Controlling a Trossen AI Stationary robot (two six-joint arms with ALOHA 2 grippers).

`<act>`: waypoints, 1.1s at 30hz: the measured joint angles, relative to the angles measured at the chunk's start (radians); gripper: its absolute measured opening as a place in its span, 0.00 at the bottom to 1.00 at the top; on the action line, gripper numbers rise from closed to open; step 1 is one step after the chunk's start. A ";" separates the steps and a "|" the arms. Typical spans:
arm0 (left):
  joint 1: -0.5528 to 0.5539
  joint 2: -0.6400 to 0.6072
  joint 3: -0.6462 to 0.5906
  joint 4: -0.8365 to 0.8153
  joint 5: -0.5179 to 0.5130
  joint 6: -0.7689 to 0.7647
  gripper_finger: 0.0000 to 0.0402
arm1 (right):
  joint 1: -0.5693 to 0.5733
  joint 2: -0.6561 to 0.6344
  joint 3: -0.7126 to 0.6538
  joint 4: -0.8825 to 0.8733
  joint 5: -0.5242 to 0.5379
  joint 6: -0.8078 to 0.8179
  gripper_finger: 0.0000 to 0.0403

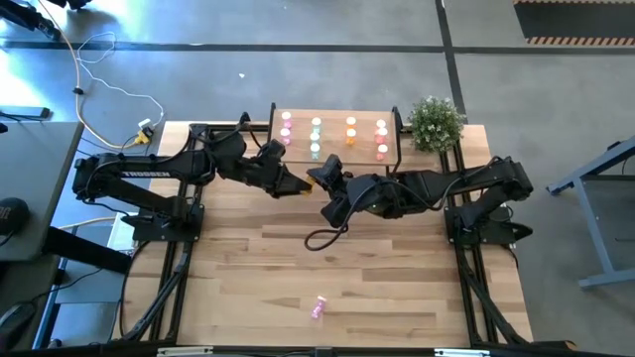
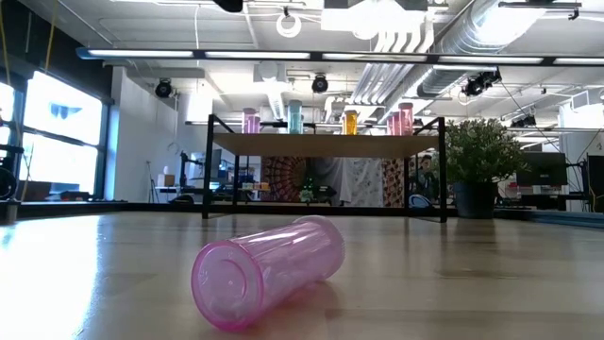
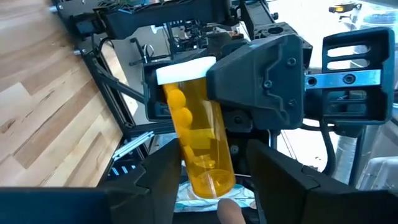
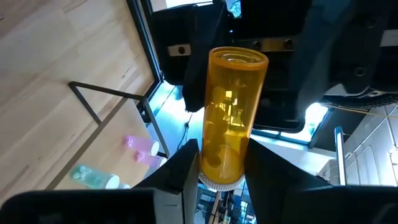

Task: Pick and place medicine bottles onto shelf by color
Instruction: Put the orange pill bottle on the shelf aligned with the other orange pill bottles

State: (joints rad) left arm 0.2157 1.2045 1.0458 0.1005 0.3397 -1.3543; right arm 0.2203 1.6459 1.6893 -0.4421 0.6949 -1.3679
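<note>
The orange bottle [image 4: 229, 115] sits between the right gripper [image 4: 222, 163]'s closed jaws, capped end inward, long axis reaching toward the left gripper [image 3: 208, 165]'s open jaws flanking its base.

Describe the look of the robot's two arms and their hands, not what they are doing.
Both arms are matte black, built of chunky angular links. The left arm carries white TROSSEN lettering along one link; the right arm trails a looping black cable above the table. The left hand and right hand each have two flat, dark, blocky fingers.
</note>
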 joint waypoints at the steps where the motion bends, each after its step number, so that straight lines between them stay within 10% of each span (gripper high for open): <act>1: 0.000 0.000 0.000 -0.001 0.000 0.001 0.41 | 0.000 0.000 0.000 0.000 0.000 -0.001 0.24; 11: 0.000 0.000 -0.002 -0.006 0.021 -0.002 0.25 | 0.000 0.000 0.000 0.002 -0.004 -0.006 0.24; 33: 0.000 0.001 -0.002 0.009 0.031 0.055 0.25 | 0.009 0.000 -0.001 0.005 0.107 0.166 0.44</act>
State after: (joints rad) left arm 0.2157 1.2054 1.0439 0.1090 0.3710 -1.2991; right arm 0.2294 1.6459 1.6882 -0.4368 0.8018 -1.2015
